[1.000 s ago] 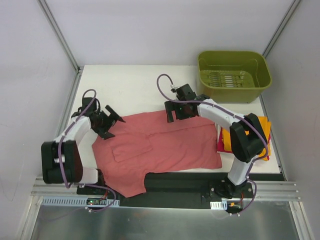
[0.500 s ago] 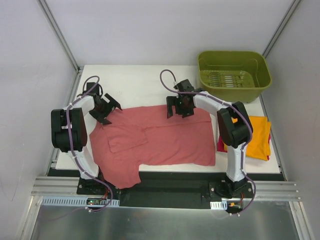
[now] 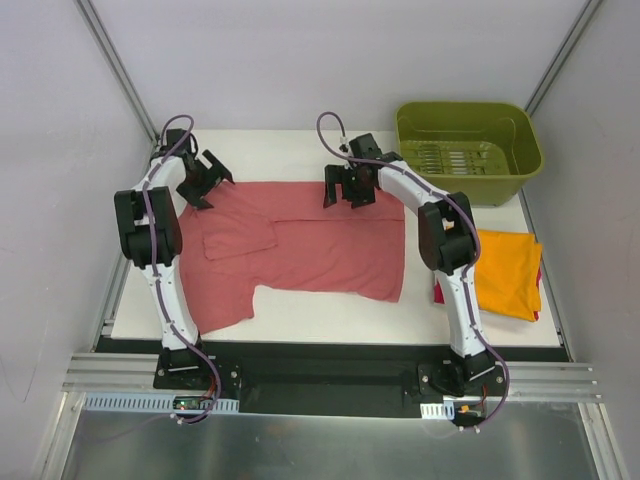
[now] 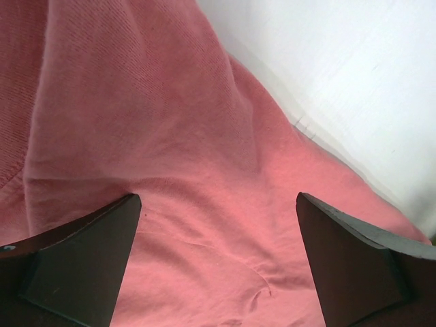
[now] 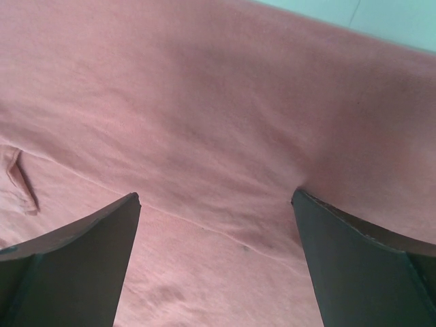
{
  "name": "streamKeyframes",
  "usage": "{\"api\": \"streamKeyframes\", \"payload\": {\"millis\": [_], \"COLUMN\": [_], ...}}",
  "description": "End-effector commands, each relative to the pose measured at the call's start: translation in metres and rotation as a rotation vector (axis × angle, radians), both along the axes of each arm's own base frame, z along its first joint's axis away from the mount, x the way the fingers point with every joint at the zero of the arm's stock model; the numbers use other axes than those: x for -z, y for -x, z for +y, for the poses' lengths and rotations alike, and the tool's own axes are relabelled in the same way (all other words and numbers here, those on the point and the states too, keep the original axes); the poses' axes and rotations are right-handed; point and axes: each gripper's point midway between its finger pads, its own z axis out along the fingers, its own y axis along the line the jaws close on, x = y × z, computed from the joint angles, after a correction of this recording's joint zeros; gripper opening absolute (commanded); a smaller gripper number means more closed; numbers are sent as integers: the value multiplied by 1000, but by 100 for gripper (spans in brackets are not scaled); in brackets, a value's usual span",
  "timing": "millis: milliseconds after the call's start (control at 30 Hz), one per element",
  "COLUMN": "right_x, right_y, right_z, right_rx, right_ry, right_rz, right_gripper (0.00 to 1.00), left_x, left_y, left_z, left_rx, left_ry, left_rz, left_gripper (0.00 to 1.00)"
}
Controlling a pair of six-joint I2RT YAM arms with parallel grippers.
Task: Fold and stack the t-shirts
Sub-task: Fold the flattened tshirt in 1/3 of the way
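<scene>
The dusty-red t-shirt (image 3: 310, 250) lies spread flat across the white table, with one sleeve folded onto its left part. My left gripper (image 3: 205, 178) is open and presses on the shirt's far left corner; red cloth (image 4: 170, 136) fills the space between its fingers (image 4: 82, 259). My right gripper (image 3: 347, 188) is open and presses on the shirt's far edge near the middle; cloth (image 5: 218, 102) lies between its fingers (image 5: 354, 259). The folded orange t-shirt (image 3: 505, 270) lies at the right on the magenta-pink one (image 3: 440, 293), of which only an edge shows.
A green tub (image 3: 468, 150) stands at the far right corner. Bare white table (image 3: 270, 155) lies beyond the shirt, and a strip (image 3: 330, 318) lies in front of it. The table's near edge meets a black rail (image 3: 330, 370).
Both arms have stretched toward the far side and dragged the red shirt with them. The shirt no longer hangs over the near edge and lies flatter.
</scene>
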Motion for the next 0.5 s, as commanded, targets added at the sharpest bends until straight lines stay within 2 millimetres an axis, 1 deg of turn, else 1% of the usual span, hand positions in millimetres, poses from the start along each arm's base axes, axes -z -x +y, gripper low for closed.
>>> {"api": "streamKeyframes", "payload": {"millis": [0, 33, 67, 100, 133, 167, 233, 267, 300, 333, 367, 400, 433, 467], "right_x": [1, -3, -11, -15, -17, -27, -44, -52, -67, -73, -81, -93, -99, -104], "right_y": [-23, -27, -33, -36, -37, -42, -43, -43, -40, -36, -32, -22, -15, -9], "right_z": [-9, -8, -6, -6, -8, -7, -9, -9, -8, -7, -6, -7, -2, -1], "right_rx": [-34, -42, -46, -50, -64, -71, -91, -99, -110, -128, -140, -160, -183, -208], "right_ry": [29, 26, 20, 25, 37, 39, 48, 44, 33, 36, 36, 33, 32, 39], "right_rz": [-41, -57, -84, -100, -109, -135, -176, -192, -214, -227, -242, -254, -266, -281], "right_gripper": [99, 100, 100, 100, 100, 100, 100, 100, 100, 99, 99, 99, 100, 99], "left_x": [7, 5, -2, -7, -15, -34, -55, -78, -91, -102, -120, -128, -135, -145], "left_y": [-24, -29, -40, -42, -46, -55, -56, -54, -51, -46, -32, -24, -13, 10], "left_z": [19, 19, 19, 21, 16, 17, 16, 17, 17, 17, 19, 19, 21, 19], "left_rx": [46, 53, 60, 64, 85, 93, 105, 105, 102, 98, 83, 73, 63, 48], "left_ry": [-44, -41, -40, -38, -18, -22, -26, -42, -52, -62, -88, -98, -109, -126], "left_rz": [-20, -29, -58, -65, -88, -133, -169, -206, -224, -238, -255, -260, -263, -263], "left_gripper": [99, 99, 99, 99, 99, 99, 99, 99, 99, 99, 99, 99, 99, 99]}}
